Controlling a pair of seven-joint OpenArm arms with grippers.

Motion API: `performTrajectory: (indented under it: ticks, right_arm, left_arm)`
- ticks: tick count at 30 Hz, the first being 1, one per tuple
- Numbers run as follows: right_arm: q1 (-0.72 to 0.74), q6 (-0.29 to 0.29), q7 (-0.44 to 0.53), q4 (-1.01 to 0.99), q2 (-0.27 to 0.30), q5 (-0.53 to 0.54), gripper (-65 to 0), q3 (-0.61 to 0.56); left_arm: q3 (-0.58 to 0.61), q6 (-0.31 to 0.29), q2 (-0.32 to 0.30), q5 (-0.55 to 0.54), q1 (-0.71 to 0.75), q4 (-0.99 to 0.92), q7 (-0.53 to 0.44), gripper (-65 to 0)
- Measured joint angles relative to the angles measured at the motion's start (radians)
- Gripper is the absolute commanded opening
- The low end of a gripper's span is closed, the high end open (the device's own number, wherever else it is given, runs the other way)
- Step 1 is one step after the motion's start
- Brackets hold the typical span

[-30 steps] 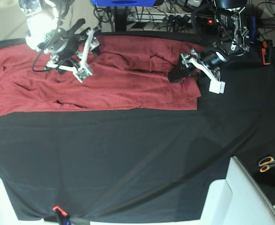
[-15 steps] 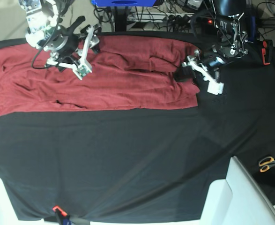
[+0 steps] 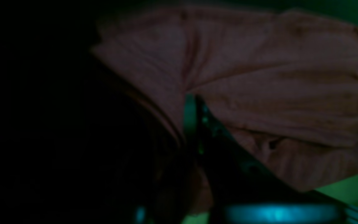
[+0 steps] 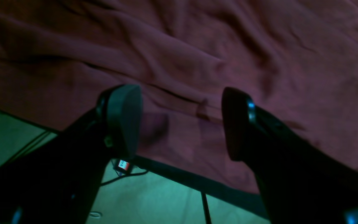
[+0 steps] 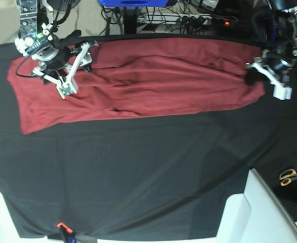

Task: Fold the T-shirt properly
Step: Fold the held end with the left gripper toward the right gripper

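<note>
The brick-red T-shirt [image 5: 148,83] lies stretched in a long band across the far part of the table. At its right end, my left gripper [image 5: 251,76] is shut on the shirt's edge. The left wrist view is dark, but it shows that gripper [image 3: 194,104] pinching the fabric [image 3: 275,77], which fans out beyond the closed fingers. My right gripper [image 5: 84,50] hovers open over the shirt's far left part. In the right wrist view its two fingers [image 4: 123,118] stand wide apart above wrinkled cloth [image 4: 197,56], holding nothing.
A black cloth [image 5: 138,172] covers the table. Scissors [image 5: 290,176] lie at the right edge. A white block [image 5: 254,212] sits at the near right corner and an orange clamp [image 5: 62,226] at the near edge. Cables and equipment crowd the space behind the table.
My left gripper shut on the shirt's right edge and pulled it right, dragging the whole shirt along. The right gripper, still open, shifted left along the shirt.
</note>
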Motion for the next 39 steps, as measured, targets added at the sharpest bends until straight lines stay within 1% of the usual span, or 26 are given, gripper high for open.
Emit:
performTrajectory:
  ticks: [1, 3, 5, 6, 8, 10, 11, 13, 15, 18, 21, 23, 25, 27, 28, 30, 31, 33, 37, 39]
  right_arm:
    - [0.000, 0.000, 0.002, 0.000, -0.002, 0.003, -26.7, 0.007]
    - [0.002, -0.002, 0.001, 0.000, -0.002, 0.002, -26.7, 0.014]
    - [0.001, -0.003, 0.000, 0.000, 0.003, -0.002, -26.6, 0.016]
    - [0.002, -0.003, 0.001, 0.000, 0.002, -0.002, -26.6, 0.016]
    - [0.000, -0.001, 0.000, 0.000, -0.001, 0.000, -26.6, 0.016]
    - [0.000, 0.000, 0.000, 0.000, 0.000, 0.000, -26.6, 0.016]
    - [0.002, -0.004, 0.000, 0.000, 0.001, -0.002, -26.6, 0.016]
    - [0.000, -0.003, 0.001, 0.000, 0.000, 0.000, -26.6, 0.016]
    - [0.000, 0.003, 0.000, 0.000, 0.001, -0.001, -26.6, 0.016]
    - [0.000, -0.003, 0.000, 0.000, 0.001, -0.001, -26.6, 0.016]
    - [-0.001, -0.002, 0.000, 0.000, 0.001, -0.001, -26.6, 0.016]
    - [0.000, -0.002, 0.000, 0.000, 0.000, -0.001, -26.6, 0.016]
    - [0.000, -0.003, 0.000, 0.000, 0.001, -0.001, -26.6, 0.016]
    - [-0.001, -0.003, 0.000, 0.000, 0.001, -0.001, -26.6, 0.016]
    - [0.000, -0.002, 0.000, 0.000, 0.000, -0.001, -26.6, 0.016]
    - [0.000, -0.001, 0.000, 0.000, 0.001, -0.001, -26.6, 0.016]
    - [0.000, -0.002, 0.000, 0.000, 0.001, -0.002, -26.6, 0.016]
    - [-0.002, 0.009, 0.000, 0.000, -0.002, 0.003, -26.6, 0.038]
    - [-0.003, -0.003, 0.000, 0.000, 0.001, -0.005, -26.6, 0.087]
    - [-0.003, -0.003, 0.000, 0.000, 0.000, -0.005, -26.6, 0.108]
  left_arm:
    - [-0.006, 0.002, 0.000, 0.005, 0.017, 0.042, 0.013, -65.0]
    - [-0.007, 0.003, 0.005, 0.009, 0.045, 0.131, 0.068, -65.0]
    - [-0.005, 0.009, 0.061, 0.010, 0.064, 0.234, 0.082, -65.0]
    - [0.010, -0.002, 0.085, -0.002, 0.075, 0.276, 0.084, -65.0]
    - [0.067, -0.002, 0.122, 0.002, 0.108, 0.355, 0.084, -65.0]
    - [0.142, 0.002, 0.139, 0.006, 0.139, 0.414, 0.091, -65.0]
    - [0.180, 0.024, 0.143, 0.010, 0.152, 0.438, 0.093, -65.0]
    - [0.269, 0.111, 0.161, 0.007, 0.157, 0.463, 0.090, -65.0]
    - [0.347, 0.173, 0.182, 0.003, 0.149, 0.470, 0.086, -65.0]
    - [0.413, 0.264, 0.212, 0.005, 0.146, 0.473, 0.080, -65.0]
    - [0.453, 0.314, 0.243, 0.010, 0.135, 0.470, 0.087, -65.0]
    - [0.483, 0.333, 0.259, 0.011, 0.107, 0.464, 0.086, -65.0]
    - [0.521, 0.353, 0.269, 0.005, 0.087, 0.465, 0.072, -65.0]
    - [0.557, 0.377, 0.274, 0.005, 0.071, 0.465, 0.080, -65.0]
    - [0.571, 0.400, 0.275, 0.004, 0.064, 0.463, 0.080, -65.0]
    - [0.588, 0.407, 0.282, 0.005, 0.040, 0.444, 0.079, -65.0]
    - [0.596, 0.420, 0.286, 0.007, 0.023, 0.427, 0.079, -65.0]
    - [0.621, 0.420, 0.289, 0.005, -0.007, 0.378, 0.075, -65.0]
    - [0.664, 0.421, 0.294, 0.008, -0.028, 0.316, 0.076, -65.0]
    - [0.670, 0.421, 0.308, 0.012, -0.035, 0.304, 0.061, -65.0]
